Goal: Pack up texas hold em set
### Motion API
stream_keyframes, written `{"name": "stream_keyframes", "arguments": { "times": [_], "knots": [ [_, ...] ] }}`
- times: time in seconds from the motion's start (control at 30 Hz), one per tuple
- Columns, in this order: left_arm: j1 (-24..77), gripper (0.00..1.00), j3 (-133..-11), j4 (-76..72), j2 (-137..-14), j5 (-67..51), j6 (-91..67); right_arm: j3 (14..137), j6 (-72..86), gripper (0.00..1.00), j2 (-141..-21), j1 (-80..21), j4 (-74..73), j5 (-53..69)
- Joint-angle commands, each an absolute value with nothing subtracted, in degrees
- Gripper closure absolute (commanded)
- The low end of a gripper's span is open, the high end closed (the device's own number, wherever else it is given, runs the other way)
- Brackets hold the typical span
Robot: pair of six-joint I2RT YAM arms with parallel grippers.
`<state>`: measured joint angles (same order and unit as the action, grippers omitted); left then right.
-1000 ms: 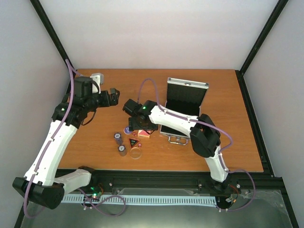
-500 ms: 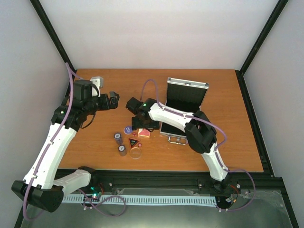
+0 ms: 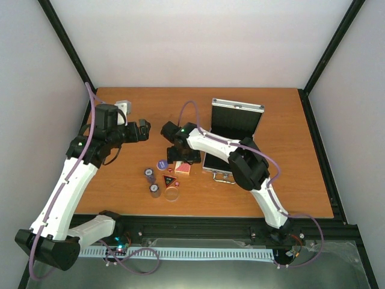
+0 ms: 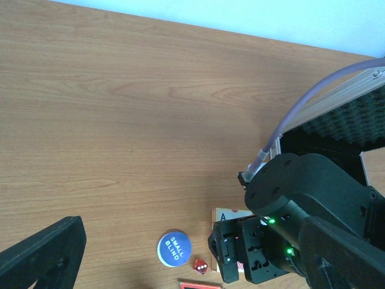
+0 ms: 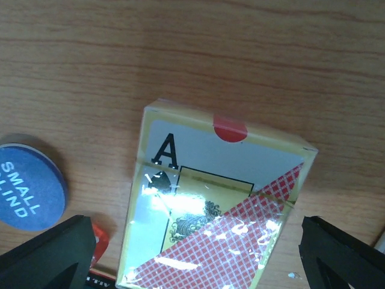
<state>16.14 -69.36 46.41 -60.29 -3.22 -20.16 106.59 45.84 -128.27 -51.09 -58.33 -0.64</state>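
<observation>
The pink-red card box (image 5: 216, 211) lies flat on the table, ace side up. My right gripper (image 3: 183, 156) hangs over it, open, with one black finger (image 5: 48, 253) on each side of the box and small gaps showing. The silver case (image 3: 231, 135) stands open just right of it, black-lined lid upright. A blue "small blind" token (image 3: 162, 164), a triangular token (image 3: 169, 179), two dark chip stacks (image 3: 148, 175), a clear token (image 3: 172, 194) and a red die (image 4: 200, 265) lie to the left. My left gripper (image 3: 142, 129) is open and empty, held above the table behind them.
A small grey-white camera is mounted on my left arm. The right arm's purple cable (image 3: 186, 111) loops up beside the case lid. Black frame posts run along the table's sides.
My right gripper has shifted a little right and now sits over the card box. My left gripper has drifted slightly toward the near edge.
</observation>
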Motion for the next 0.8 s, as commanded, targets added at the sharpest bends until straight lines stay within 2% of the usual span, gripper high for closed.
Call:
{"name": "stream_keyframes", "arguments": {
  "times": [0.0, 0.4, 0.63, 0.77],
  "knots": [
    [16.1, 0.0, -69.6, 47.0, -58.9, -2.9, -20.1, 108.2, 45.3, 0.05, -129.9, -50.7, -58.9, 0.5],
    [16.1, 0.0, -69.4, 47.6, -58.7, -2.7, -19.0, 109.7, 44.8, 0.09, -132.4, -50.5, -59.9, -0.9],
    [16.1, 0.0, -68.9, 47.9, -58.5, -2.9, -18.6, 109.1, 44.7, 0.22, -132.8, -50.5, -60.7, -1.2],
    [16.1, 0.0, -68.5, 48.1, -58.0, -2.9, -18.6, 108.0, 44.4, 0.33, -132.4, -50.5, -60.6, -2.0]
  ]
}}
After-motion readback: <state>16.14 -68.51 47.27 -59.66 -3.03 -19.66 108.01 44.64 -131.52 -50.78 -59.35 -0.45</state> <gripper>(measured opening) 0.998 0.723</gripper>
